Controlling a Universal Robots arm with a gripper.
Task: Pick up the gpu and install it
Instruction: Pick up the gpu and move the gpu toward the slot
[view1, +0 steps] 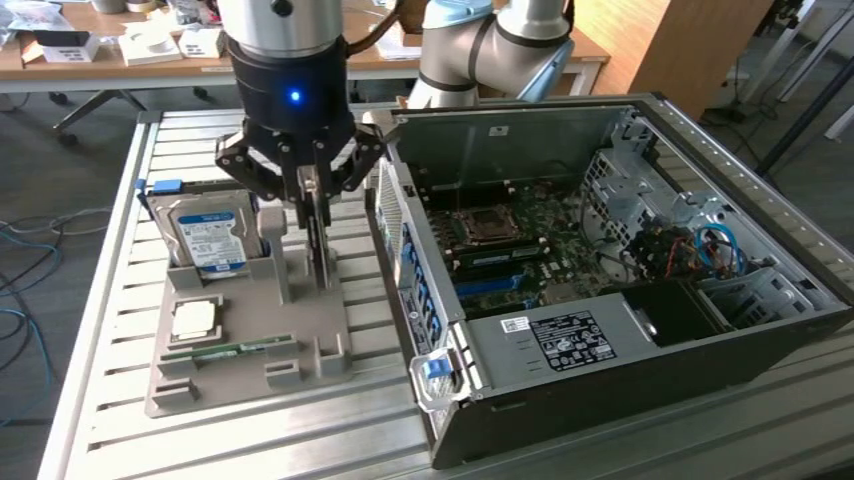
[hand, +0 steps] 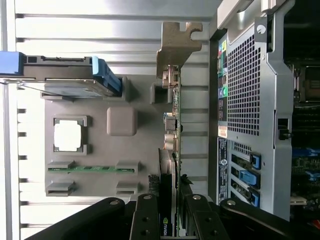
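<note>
1. On the exterior view's left, one grey tray (view1: 310, 330) on the bench (view1: 100, 330) carries one hard drive (view1: 200, 235) on edge, one square chip (view1: 195, 318) and one green memory stick (view1: 227, 350).
2. One hand (view1: 312, 215) pinches the single gpu (view1: 322, 262), upright above the tray.
3. One open computer case (view1: 587, 330) lies on the right.

Legible text: gpu (hand: 169, 150) logo mark reads NVIDIA.

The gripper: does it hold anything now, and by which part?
The gripper grips the gpu by its long top edge, at the end away from the bracket.
</note>
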